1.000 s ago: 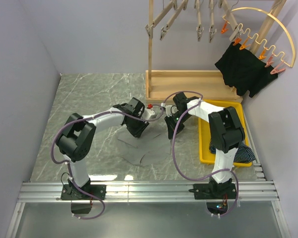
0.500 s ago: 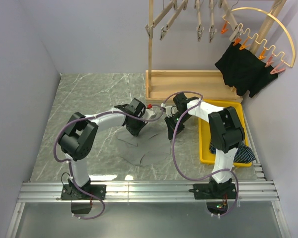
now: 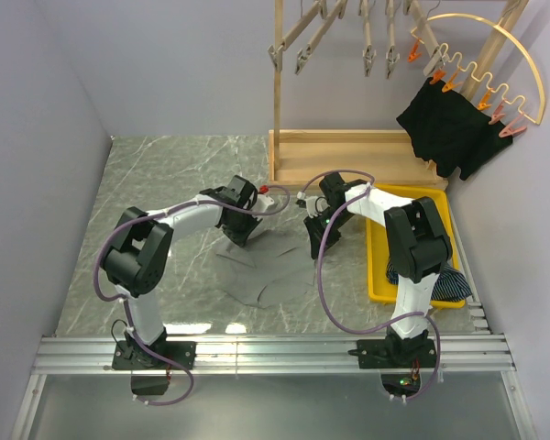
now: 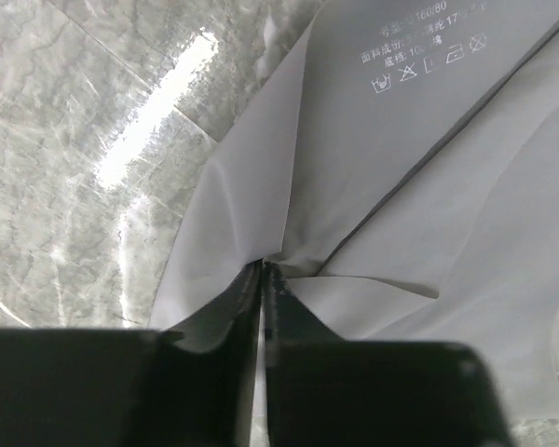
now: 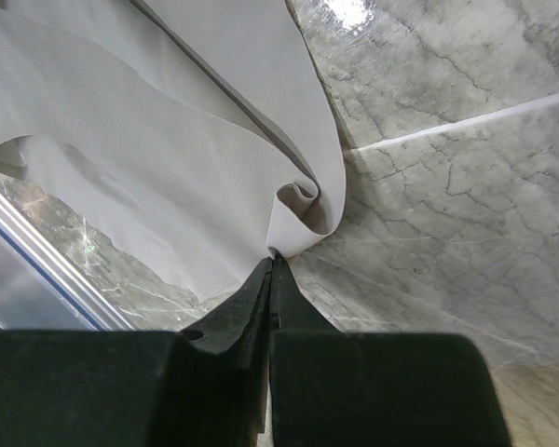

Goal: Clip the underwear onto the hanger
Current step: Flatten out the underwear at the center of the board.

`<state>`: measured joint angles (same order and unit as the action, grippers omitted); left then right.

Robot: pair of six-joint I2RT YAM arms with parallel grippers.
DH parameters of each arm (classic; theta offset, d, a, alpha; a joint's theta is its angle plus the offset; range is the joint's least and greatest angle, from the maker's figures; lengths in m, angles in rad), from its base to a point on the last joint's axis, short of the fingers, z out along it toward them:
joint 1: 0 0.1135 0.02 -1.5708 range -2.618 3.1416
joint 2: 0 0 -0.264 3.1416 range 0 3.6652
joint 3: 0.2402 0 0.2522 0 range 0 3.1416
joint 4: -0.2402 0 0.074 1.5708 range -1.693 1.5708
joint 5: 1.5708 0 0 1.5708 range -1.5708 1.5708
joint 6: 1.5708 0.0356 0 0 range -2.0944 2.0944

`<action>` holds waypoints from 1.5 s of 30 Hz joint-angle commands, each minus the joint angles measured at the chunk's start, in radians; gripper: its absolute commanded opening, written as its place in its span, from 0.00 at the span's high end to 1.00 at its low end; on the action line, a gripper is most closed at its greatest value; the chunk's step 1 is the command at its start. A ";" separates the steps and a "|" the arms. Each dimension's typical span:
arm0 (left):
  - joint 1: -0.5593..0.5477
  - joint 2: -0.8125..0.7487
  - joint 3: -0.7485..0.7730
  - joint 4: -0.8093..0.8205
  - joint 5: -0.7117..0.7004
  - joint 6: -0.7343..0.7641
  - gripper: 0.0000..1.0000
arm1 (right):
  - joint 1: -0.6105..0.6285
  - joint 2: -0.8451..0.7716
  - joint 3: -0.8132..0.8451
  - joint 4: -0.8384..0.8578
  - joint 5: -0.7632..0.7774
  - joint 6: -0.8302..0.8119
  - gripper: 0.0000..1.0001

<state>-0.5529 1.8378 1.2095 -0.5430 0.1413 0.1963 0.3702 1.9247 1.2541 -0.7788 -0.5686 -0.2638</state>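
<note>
Grey underwear (image 3: 261, 270) lies crumpled on the marble table between my two arms. My left gripper (image 3: 244, 238) is shut on a pinch of its fabric (image 4: 429, 168) at the cloth's left edge, near the printed care label; the jaw tips (image 4: 263, 268) meet on a fold. On the cloth's right side, my right gripper (image 3: 315, 247) is shut on a curled waistband fold (image 5: 303, 209), tips (image 5: 275, 258) low over the table. The curved wooden hanger (image 3: 495, 55) with orange clips hangs at the top right, with a black garment (image 3: 449, 124) clipped to it.
A wooden rack (image 3: 348, 151) with hanging wooden clips (image 3: 367, 55) stands at the back. A yellow tray (image 3: 408, 197) on the right holds a striped garment (image 3: 445, 284). Grey walls close in on both sides.
My left gripper closed on the grey fabric and its wrist drew a little to the left and back. The right arm has stayed put, shut on the waistband.
</note>
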 commanded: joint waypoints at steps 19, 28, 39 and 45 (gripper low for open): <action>0.237 0.104 0.317 -0.009 -0.008 0.011 0.58 | -0.017 0.014 0.053 0.015 -0.010 0.008 1.00; 0.326 0.056 0.289 0.018 0.081 -0.025 0.43 | -0.080 0.066 0.171 0.055 0.047 0.083 1.00; 0.331 -0.207 0.001 0.028 0.214 0.212 0.36 | -0.114 0.096 0.255 0.064 0.101 0.126 0.75; 0.233 -0.354 -0.151 -0.021 0.394 0.478 0.34 | -0.125 0.056 0.274 0.038 0.142 0.126 0.66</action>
<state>-0.2401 1.5700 1.1320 -0.5346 0.4068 0.4896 0.2546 2.0129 1.4933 -0.7254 -0.4610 -0.1455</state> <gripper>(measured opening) 0.668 0.335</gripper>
